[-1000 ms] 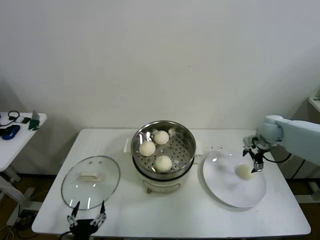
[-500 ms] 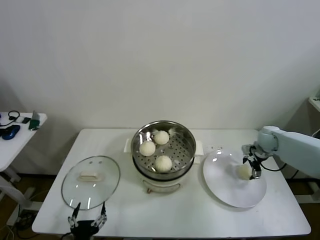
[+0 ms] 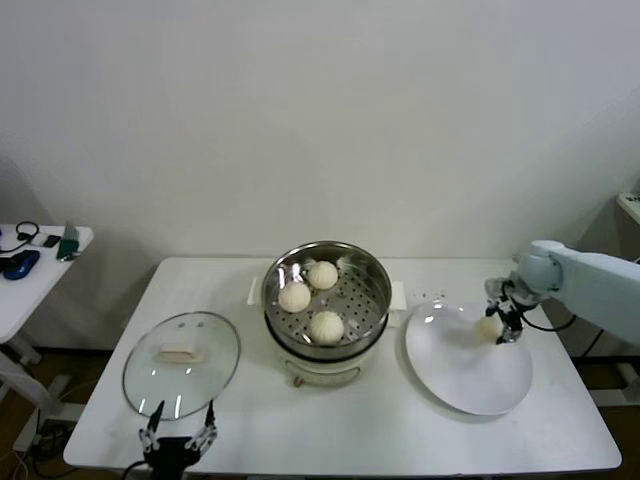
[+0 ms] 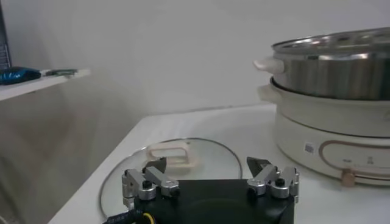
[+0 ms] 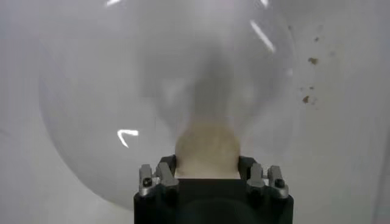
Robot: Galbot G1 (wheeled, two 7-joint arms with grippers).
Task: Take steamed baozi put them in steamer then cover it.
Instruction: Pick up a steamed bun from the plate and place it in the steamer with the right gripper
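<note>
Left gripper [image 3: 177, 438]: parked at the bottom left of the head view, at the near table edge, fingers apart and holding nothing. It likely waits there because the lid is its job once the buns are in.

Cover [image 3: 182, 362]: lies flat on the table [image 3: 330, 425] in the lower left, just beyond the left gripper, beige handle [image 3: 178, 353] up. Judged to be set aside so the pot mouth is free, and within easy reach for the last step.

Steamer [image 3: 326, 296]: stands uncovered at the centre of the frame on its white base, between the cover and the plate. Open, so buns can be lowered straight onto the perforated tray.

Three baozi [image 3: 326, 326]: sit apart on the tray, smooth, round, cream-white, leaving bare tray on the right side.

Plate [image 3: 468, 380]: white, at centre right, just beside the steamer.

Fourth baozi [image 3: 488, 327]: at the plate's upper right part, pale and rounded, pinched between the fingers. Whether it has left the plate I cannot tell.

Right gripper [image 3: 505, 323]: at the right of the frame, over the plate's far edge, closed on the fourth baozi; the wrist view shows the bun filling the gap between the fingers [image 5: 161, 173]. By my judgement, three quarters of the loading is done.
</note>
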